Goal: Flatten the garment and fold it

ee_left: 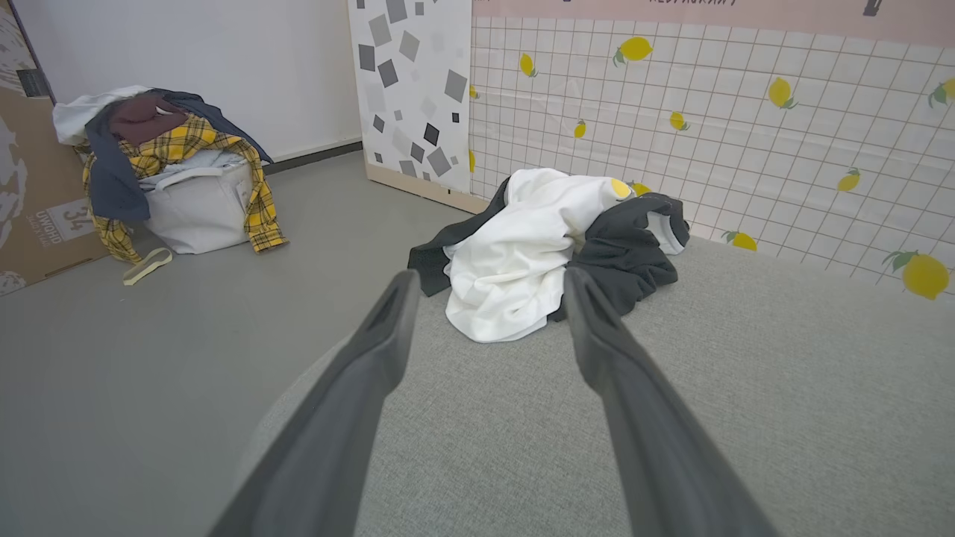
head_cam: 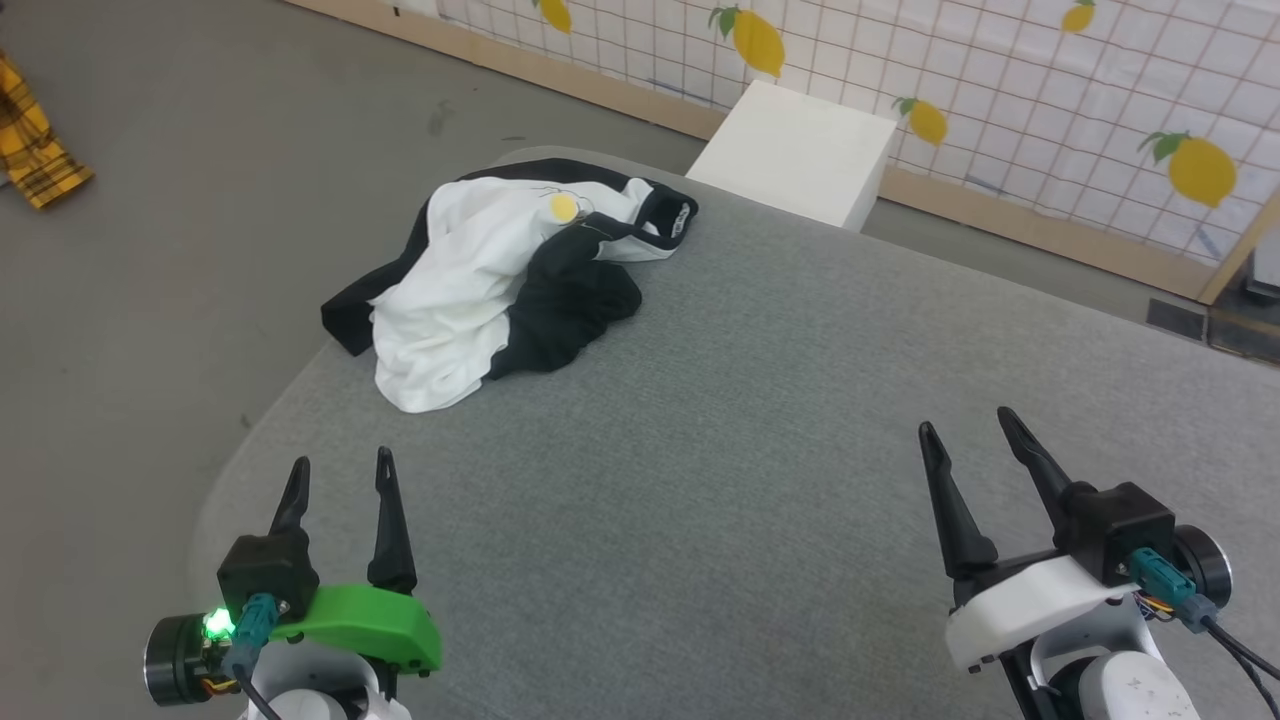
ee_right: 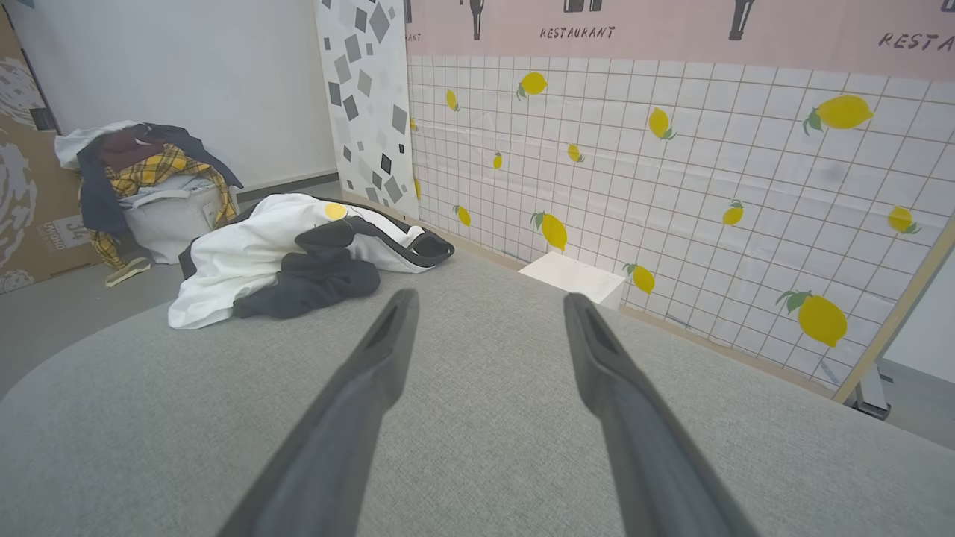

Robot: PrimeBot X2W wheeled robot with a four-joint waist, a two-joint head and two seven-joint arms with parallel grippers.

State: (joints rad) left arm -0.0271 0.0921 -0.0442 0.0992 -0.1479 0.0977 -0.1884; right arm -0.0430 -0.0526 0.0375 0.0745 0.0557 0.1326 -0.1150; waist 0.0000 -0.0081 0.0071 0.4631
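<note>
Left end effector (head_cam: 342, 458), right end effector (head_cam: 964, 420), both gaping, empty, garment (head_cam: 450, 300) crumpled, collar (head_cam: 672, 218) farthest

Right gripper (ee_right: 489, 298): fingers spread, nothing between them, above the grey table (ee_right: 134, 425). The garment (ee_right: 246, 257) lies crumpled at the table's far left edge, well apart from the gripper. A white box (ee_right: 573, 276) stands beyond the table against the lemon-tiled wall (ee_right: 709, 186).
</note>
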